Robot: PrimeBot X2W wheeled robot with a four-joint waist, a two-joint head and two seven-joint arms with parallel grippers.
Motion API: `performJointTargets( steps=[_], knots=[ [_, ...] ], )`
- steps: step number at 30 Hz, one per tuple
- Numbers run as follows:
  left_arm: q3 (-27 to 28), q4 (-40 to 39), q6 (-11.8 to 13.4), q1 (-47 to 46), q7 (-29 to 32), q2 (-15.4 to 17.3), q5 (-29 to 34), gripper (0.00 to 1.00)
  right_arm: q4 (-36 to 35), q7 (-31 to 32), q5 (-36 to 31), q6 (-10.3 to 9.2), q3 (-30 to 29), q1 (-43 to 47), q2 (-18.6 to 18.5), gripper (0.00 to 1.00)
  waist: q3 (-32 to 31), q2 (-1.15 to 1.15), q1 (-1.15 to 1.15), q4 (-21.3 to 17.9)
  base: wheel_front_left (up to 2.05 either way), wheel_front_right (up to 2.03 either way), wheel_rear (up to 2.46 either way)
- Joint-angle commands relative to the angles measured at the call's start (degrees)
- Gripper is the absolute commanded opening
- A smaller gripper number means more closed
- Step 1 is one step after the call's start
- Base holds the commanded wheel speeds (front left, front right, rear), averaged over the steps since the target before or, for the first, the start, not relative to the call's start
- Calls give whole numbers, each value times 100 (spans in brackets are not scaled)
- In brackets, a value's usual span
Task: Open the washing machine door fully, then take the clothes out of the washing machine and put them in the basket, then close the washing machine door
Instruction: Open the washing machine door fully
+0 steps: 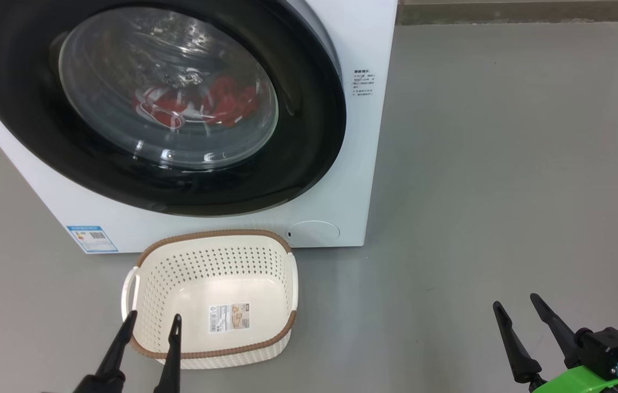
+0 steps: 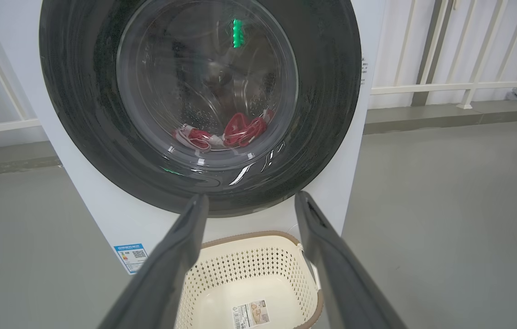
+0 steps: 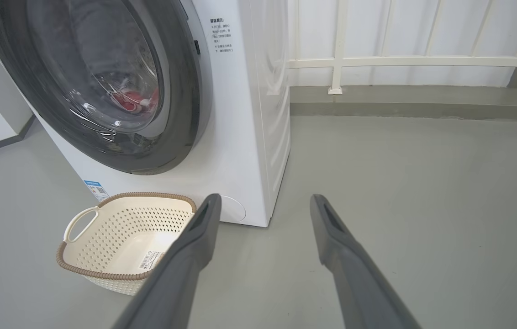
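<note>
The white washing machine [image 1: 342, 191] stands on the floor, and its round black-rimmed door [image 1: 309, 125] lies against its front. Red clothes [image 1: 216, 103] with white trim show through the glass bowl window, inside the drum. The cream perforated basket [image 1: 211, 256] with a brown rim sits empty on the floor just before the machine. My left gripper [image 1: 155, 315] hangs open over the basket's near left rim. My right gripper [image 1: 515, 300] is open above bare floor, well to the right of the basket. In the left wrist view the door [image 2: 331, 91], clothes [image 2: 240, 130] and basket [image 2: 240, 265] lie ahead.
Grey floor [image 1: 505, 164] spreads wide to the machine's right. A white railing [image 3: 400, 61] and a low kerb run behind it. A blue label sticker [image 1: 92, 238] and a round flap [image 1: 314, 232] mark the machine's lower front.
</note>
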Motion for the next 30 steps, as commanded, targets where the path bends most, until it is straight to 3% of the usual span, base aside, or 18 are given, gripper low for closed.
performJointTargets(
  steps=[1, 2, 3, 5, 6, 17, 25, 30],
  knots=[
    [181, -129, -2, -93, -71, 78, 23, 100, -157, -69, -24, -5, 125, -32, -82, 100, 10, 0, 0, 8, 0, 0, 0],
    [177, -136, -4, -104, -71, 77, 25, 100, -200, -69, 47, -5, 146, -64, -72, 100, 36, 0, 0, 17, 0, 0, 0],
    [177, -141, -5, -112, -71, 76, 26, 100, -232, -69, 98, -5, 148, -96, -62, 58, 49, 0, 0, 21, 0, 0, 0],
    [176, -151, -6, -134, -71, 75, 24, 100, -301, -69, 268, -5, 145, -192, -20, 4, 89, 0, 0, 27, 0, 0, 0],
    [174, -158, -7, -147, -71, 75, 24, 100, -339, -69, 388, -5, 158, -270, 4, 0, 117, 0, 0, 27, 0, 0, 0],
    [52, -224, -9, -444, -71, 69, 1, 100, -534, -69, 2308, -5, 248, -1871, 150, 0, 514, 0, 0, 147, 0, 0, 0],
    [-198, -294, -22, -861, -71, 68, -112, 100, 51, -69, 3640, -5, 368, -3422, -45, 0, 915, 0, 0, 468, 0, 0, 0],
    [-284, -359, -8, -1094, -71, 67, -203, 100, 428, -1, 4484, -5, 915, -4284, -329, 0, 1173, 0, 0, 622, 0, 0, 0]
  ],
)
